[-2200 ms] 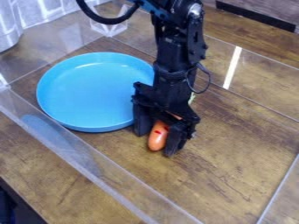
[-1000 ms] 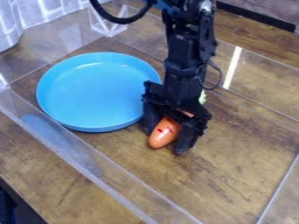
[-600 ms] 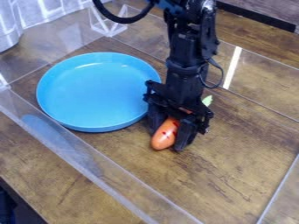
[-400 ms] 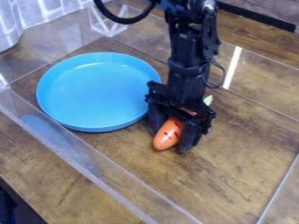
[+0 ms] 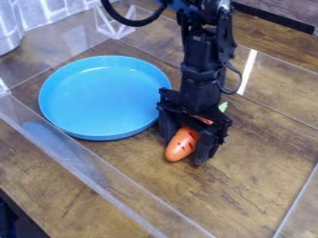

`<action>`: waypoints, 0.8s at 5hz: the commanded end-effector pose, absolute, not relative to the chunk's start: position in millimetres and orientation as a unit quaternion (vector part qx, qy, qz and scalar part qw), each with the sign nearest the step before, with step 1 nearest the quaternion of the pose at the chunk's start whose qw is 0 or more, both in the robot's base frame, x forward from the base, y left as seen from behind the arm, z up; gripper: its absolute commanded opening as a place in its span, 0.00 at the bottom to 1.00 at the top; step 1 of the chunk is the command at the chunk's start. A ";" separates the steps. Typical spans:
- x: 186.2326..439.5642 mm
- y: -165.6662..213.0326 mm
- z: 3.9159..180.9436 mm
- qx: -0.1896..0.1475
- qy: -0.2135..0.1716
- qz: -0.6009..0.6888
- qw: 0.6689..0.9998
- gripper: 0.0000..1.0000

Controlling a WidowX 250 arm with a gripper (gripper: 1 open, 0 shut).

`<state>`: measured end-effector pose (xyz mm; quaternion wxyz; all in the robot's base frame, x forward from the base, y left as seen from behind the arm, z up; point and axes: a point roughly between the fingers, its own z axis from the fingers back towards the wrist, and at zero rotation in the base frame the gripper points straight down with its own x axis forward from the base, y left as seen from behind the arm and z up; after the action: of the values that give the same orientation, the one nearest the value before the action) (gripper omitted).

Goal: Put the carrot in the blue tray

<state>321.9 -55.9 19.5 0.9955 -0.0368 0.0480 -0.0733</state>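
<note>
While the arm stands nearly vertical at right of centre in the frame, its gripper (image 5: 192,141) is pointed straight down at the wooden table (image 5: 74,200), with the carrot (image 5: 181,145) lying between its two dark fingers. The jaws appear spread, one finger on each side of the carrot, and I judge them open rather than clamped; the fingers sit so close to the orange body that contact on either side cannot be ruled out from this view.

Compared with the earlier views, the carrot has shifted a little toward the lower right of the frame, and the gripper has shifted with it. About a second ago the orange body showed at the lower left edge of the fingers; it still shows there now. Its green tip is largely hidden behind the gripper.

The carrot rests on the table, outside the blue tray (image 5: 69,122). The tray occupies the left centre of the frame, its near rim just beside the gripper's left finger. Nothing lies in the tray.

Assessment: the task is not yet advanced, since the carrot has not been lifted. The centring between the fingers is no better than before. The next step, in my judgement, is to close on the carrot, raise it clear of the tray's rim and carry it left. Risk: glossy plastic may slip from a partial pinch.
</note>
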 end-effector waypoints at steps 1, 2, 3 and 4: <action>319.1 -62.0 18.0 -0.036 0.052 -0.090 0.994 0.00; 317.3 -61.0 24.8 -0.035 0.050 -0.094 0.994 0.00; 315.3 -59.6 34.8 -0.034 0.046 -0.097 0.994 0.00; 313.3 -58.2 45.3 -0.033 0.041 -0.101 0.993 0.00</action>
<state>308.0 -52.9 23.3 0.9929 -0.0326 0.0759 -0.0862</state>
